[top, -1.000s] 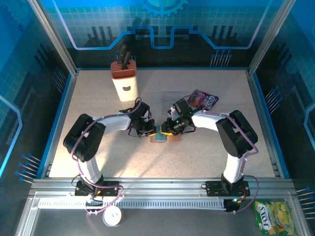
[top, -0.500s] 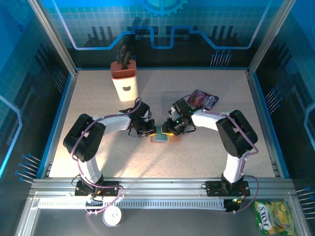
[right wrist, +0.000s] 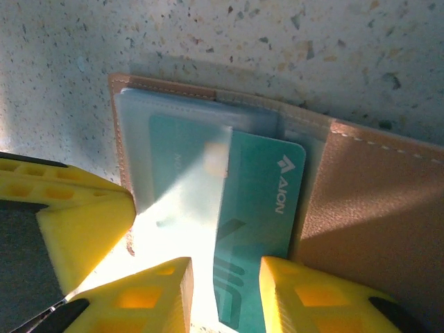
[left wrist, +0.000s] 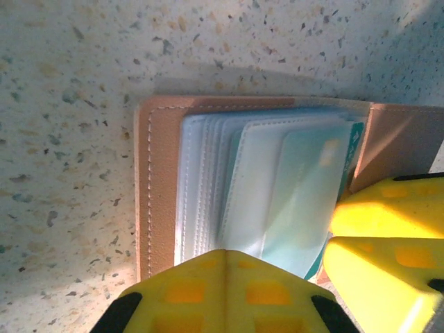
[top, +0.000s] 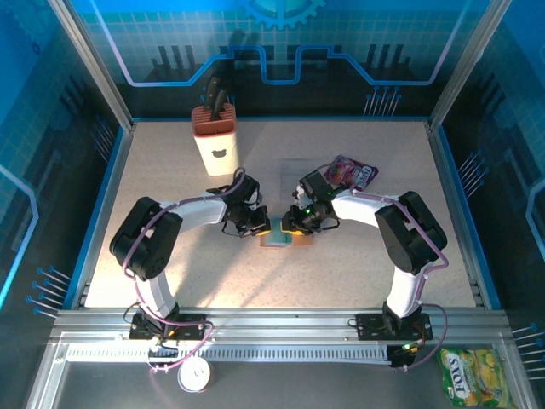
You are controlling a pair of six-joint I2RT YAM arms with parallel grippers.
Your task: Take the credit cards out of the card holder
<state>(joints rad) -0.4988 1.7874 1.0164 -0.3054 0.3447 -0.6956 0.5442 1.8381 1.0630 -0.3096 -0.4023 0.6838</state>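
The card holder (top: 278, 239) lies open on the speckled table between both grippers. Its tan rim (left wrist: 149, 187) frames several clear sleeves (left wrist: 208, 180). A teal credit card (right wrist: 260, 208) marked AION sticks partly out of a sleeve. My right gripper (right wrist: 225, 295) is open, its yellow fingers (right wrist: 312, 298) standing on either side of the card's near end. My left gripper (left wrist: 227, 257) is shut, with its tip over the near edge of the sleeves and nothing between its fingers. In the top view the left gripper (top: 258, 227) and the right gripper (top: 291, 227) nearly meet over the holder.
A knife block (top: 215, 141) stands at the back left. A purple snack packet (top: 349, 173) lies just behind the right arm. A yellow-green packet (top: 467, 375) lies outside the table at the near right. Blue walls enclose the table.
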